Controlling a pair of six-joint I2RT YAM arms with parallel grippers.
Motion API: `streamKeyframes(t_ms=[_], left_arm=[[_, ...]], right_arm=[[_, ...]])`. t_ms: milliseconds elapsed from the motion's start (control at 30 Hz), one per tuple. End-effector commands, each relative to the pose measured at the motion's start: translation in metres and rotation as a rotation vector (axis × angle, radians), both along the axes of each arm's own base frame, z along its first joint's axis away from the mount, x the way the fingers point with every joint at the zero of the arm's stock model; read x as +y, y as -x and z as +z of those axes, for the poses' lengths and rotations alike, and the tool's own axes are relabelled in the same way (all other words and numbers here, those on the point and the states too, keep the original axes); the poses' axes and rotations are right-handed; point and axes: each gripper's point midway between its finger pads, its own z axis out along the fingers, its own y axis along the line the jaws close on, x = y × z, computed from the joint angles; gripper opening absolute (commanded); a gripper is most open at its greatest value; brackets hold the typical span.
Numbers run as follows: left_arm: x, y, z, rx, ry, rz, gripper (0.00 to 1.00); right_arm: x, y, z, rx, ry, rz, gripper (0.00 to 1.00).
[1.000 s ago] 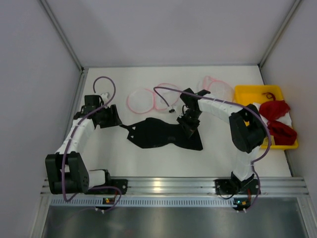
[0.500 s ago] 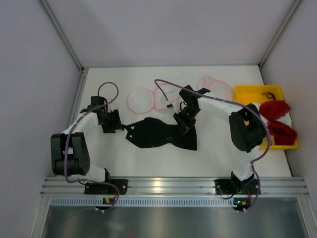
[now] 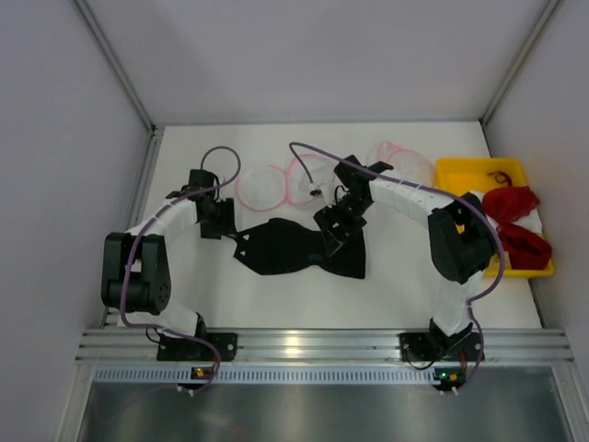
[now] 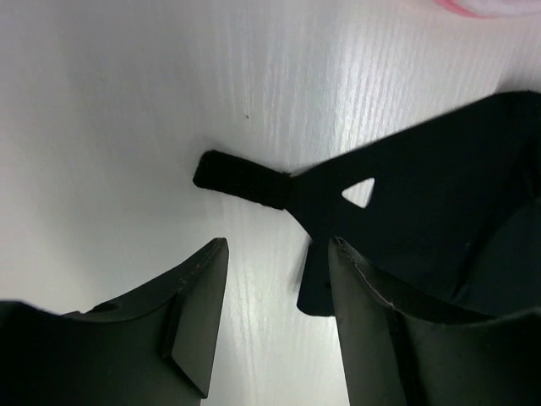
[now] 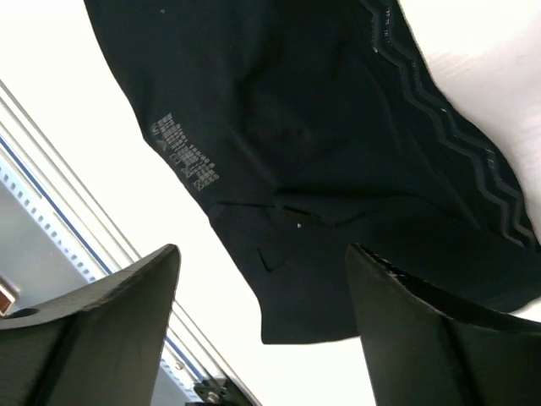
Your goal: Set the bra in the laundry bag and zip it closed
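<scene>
Left claw [image 3: 224,221] — jaws apart, nothing gripped, only bare white table [image 3: 396,276] in the gap. Wrist view: the bra [image 3: 294,249] lays its pointed wing strap flat just ahead of the tips, with a small triangular cut-out where the strap meets the cup. A fold of black cloth sits close against the inner edge of the right-hand finger [image 4: 397,338]. Touching or not, cannot tell; it is not pinched.

Right claw [image 3: 329,228] — jaws spread wide, holding nothing. It hangs over the bra's right-hand part. In its wrist view black fabric fills the space ahead of the tips, showing a printed white label and a zigzag-stitched band. The metal rail [image 5: 51,178] runs off to one side.

The bra lies spread flat on the table, one wing at the left claw's tips, its right-hand part under the right claw, and outside any pouch.

Laundry bag [image 3: 262,186]: round mesh with a pink rim, on the far side of the left claw, near its tips and apart from the bra. Open or zipped, cannot tell. The second pouch [image 3: 311,180] lies beside it, just behind the right claw. The third pouch [image 3: 405,164] lies beyond the right forearm. The yellow tray [image 3: 465,170] with red garments [image 3: 511,203] is well off to the right claw's outer side.
</scene>
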Motion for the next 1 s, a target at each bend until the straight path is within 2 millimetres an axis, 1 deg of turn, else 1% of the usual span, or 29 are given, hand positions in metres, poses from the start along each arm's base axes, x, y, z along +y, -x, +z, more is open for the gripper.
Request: streamKeyframes(t_ms=[0, 33, 67, 100, 133, 167, 200, 233, 300, 333, 367, 400, 433, 467, 500, 533, 567, 600, 633, 667, 700, 733, 767, 800, 833, 867, 933, 967], left_arm=[[0.005, -0.027, 0.008, -0.063, -0.035, 0.006, 0.57], [0.001, -0.027, 0.006, -0.058, -0.033, -0.018, 0.57], [0.000, -0.030, 0.005, -0.057, -0.043, -0.030, 0.57], [-0.001, -0.027, -0.003, -0.034, -0.051, -0.039, 0.57], [-0.005, -0.026, -0.006, -0.026, -0.057, -0.054, 0.58], [-0.002, -0.024, -0.011, -0.014, -0.082, -0.052, 0.58], [-0.003, -0.022, -0.017, 0.001, -0.095, -0.057, 0.58], [-0.007, -0.019, -0.020, 0.011, -0.101, -0.067, 0.58], [-0.003, -0.014, -0.031, 0.044, -0.127, -0.061, 0.55], [-0.005, -0.013, -0.034, 0.052, -0.135, -0.064, 0.53], [-0.005, -0.011, -0.038, 0.063, -0.136, -0.065, 0.47], [-0.004, -0.008, -0.043, 0.081, -0.138, -0.066, 0.44], [-0.004, -0.007, -0.045, 0.091, -0.141, -0.069, 0.37], [-0.005, -0.005, -0.048, 0.099, -0.136, -0.077, 0.28], [-0.008, -0.003, -0.049, 0.108, -0.119, -0.085, 0.18], [-0.010, -0.001, -0.049, 0.111, -0.111, -0.090, 0.15], [-0.012, -0.001, -0.046, 0.103, -0.096, -0.098, 0.12], [-0.015, -0.001, -0.043, 0.097, -0.081, -0.103, 0.06], [-0.020, 0.001, -0.038, 0.096, -0.055, -0.117, 0.02], [-0.022, 0.000, -0.033, 0.087, -0.043, -0.123, 0.00], [-0.024, -0.003, -0.022, 0.056, -0.028, -0.128, 0.00], [-0.029, -0.001, -0.015, 0.049, -0.005, -0.140, 0.00], [-0.031, -0.001, -0.008, 0.032, 0.013, -0.145, 0.00], [-0.034, -0.002, 0.007, -0.012, 0.030, -0.161, 0.00], [-0.037, -0.002, 0.016, -0.034, 0.046, -0.169, 0.00], [-0.046, -0.001, 0.031, -0.075, 0.099, -0.196, 0.00], [-0.054, 0.000, 0.048, -0.123, 0.135, -0.238, 0.00], [-0.064, 0.001, 0.063, -0.163, 0.180, -0.270, 0.00]], right_arm=[[0.003, -0.020, 0.056, -0.160, -0.113, -0.003, 0.87], [0.002, -0.022, 0.067, -0.190, -0.135, -0.001, 0.90], [-0.001, -0.026, 0.072, -0.205, -0.145, -0.017, 0.94], [-0.003, -0.028, 0.077, -0.217, -0.153, -0.022, 0.99], [-0.005, -0.028, 0.086, -0.236, -0.173, -0.028, 0.99], [-0.010, -0.033, 0.090, -0.244, -0.178, -0.046, 1.00], [-0.013, -0.035, 0.094, -0.252, -0.181, -0.061, 0.99], [-0.016, -0.036, 0.102, -0.266, -0.196, -0.075, 0.99], [-0.028, -0.042, 0.108, -0.277, -0.201, -0.124, 0.99], [-0.034, -0.042, 0.114, -0.297, -0.207, -0.142, 0.99], [-0.044, -0.048, 0.116, -0.310, -0.204, -0.175, 0.99], [-0.050, -0.050, 0.119, -0.323, -0.205, -0.192, 0.99], [-0.057, -0.049, 0.123, -0.338, -0.208, -0.209, 0.99], [-0.070, -0.054, 0.125, -0.347, -0.204, -0.245, 0.99], [-0.076, -0.055, 0.125, -0.351, -0.200, -0.259, 0.99], [-0.082, -0.053, 0.126, -0.353, -0.202, -0.271, 0.99], [-0.093, -0.057, 0.125, -0.351, -0.194, -0.302, 0.99], [-0.100, -0.055, 0.122, -0.341, -0.184, -0.312, 0.99], [-0.106, -0.052, 0.118, -0.327, -0.179, -0.325, 1.00], [-0.116, -0.053, 0.116, -0.323, -0.174, -0.355, 0.99], [-0.122, -0.053, 0.113, -0.321, -0.171, -0.364, 1.00], [-0.126, -0.048, 0.108, -0.309, -0.166, -0.375, 0.99], [-0.134, -0.049, 0.106, -0.304, -0.163, -0.400, 0.99], [-0.138, -0.047, 0.104, -0.299, -0.160, -0.407, 0.99], [-0.144, -0.045, 0.099, -0.286, -0.156, -0.424, 1.00], [-0.145, -0.042, 0.097, -0.277, -0.154, -0.427, 0.99], [-0.145, -0.037, 0.094, -0.261, -0.161, -0.436, 1.00], [-0.144, -0.036, 0.094, -0.263, -0.167, -0.438, 0.99]])
